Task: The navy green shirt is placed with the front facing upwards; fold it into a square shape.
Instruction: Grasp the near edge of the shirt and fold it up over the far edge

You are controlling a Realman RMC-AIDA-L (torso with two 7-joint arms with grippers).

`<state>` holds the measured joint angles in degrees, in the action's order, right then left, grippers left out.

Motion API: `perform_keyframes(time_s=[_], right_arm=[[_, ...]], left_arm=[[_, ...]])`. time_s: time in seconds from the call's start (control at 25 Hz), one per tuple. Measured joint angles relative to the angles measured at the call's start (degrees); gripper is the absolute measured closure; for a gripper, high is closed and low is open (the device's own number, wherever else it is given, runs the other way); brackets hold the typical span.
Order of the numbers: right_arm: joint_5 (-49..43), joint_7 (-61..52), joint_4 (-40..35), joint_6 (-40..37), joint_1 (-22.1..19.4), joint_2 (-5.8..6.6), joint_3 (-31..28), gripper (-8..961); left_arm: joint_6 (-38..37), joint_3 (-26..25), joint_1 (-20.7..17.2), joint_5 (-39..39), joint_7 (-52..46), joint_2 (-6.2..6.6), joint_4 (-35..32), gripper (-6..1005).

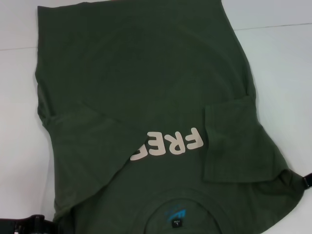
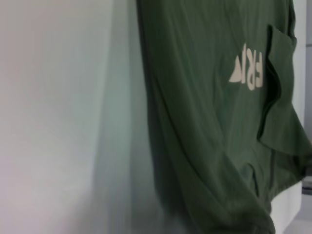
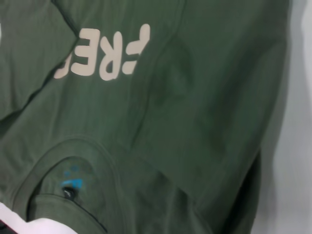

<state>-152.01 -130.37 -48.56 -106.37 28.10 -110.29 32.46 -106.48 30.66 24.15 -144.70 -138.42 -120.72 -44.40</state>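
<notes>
Navy green shirt (image 1: 141, 87) spread front-up on the white table (image 1: 282, 63), both sleeves folded in over the chest, collar at the near edge. Left gripper (image 1: 29, 224) and right gripper (image 1: 304, 179) barely poking in by the shoulder corners, both nearly closed, most likely on the cloth

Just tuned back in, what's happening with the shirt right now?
The navy green shirt lies front up on the white table, collar toward the robot. Both sleeves are folded in over the body: the left-side flap covers part of the cream "FREE!" print, and the right sleeve lies beside it. In the head view only dark bits of the arms show: the left pincer at the near left corner, the right pincer at the shirt's near right edge. The fold into a square isn't done yet.
</notes>
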Motion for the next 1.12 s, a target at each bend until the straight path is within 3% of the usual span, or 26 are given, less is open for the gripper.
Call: perform_keyframes(time_s=[0.32, 0.52, 1.12], right_arm=[[7.0, 0.3, 0.6, -1.6, 2.6, 1.17, -1.0, 899], [7.6, 0.1, 1.3, 0.0, 4.8, 0.95, -1.3, 899], [12.6, -0.4, 3.1, 5.4, 6.5, 2.03, -4.9, 899]], left_arm=[[-2.9, -2.5, 2.4, 0.4, 0.6, 1.67, -0.6, 978], [-1.9, -4.7, 5.6, 1.4, 0.5, 1.9, 0.3, 975], [11.6, -5.6, 10.9, 9.7, -0.2, 3.09, 6.5, 975]])
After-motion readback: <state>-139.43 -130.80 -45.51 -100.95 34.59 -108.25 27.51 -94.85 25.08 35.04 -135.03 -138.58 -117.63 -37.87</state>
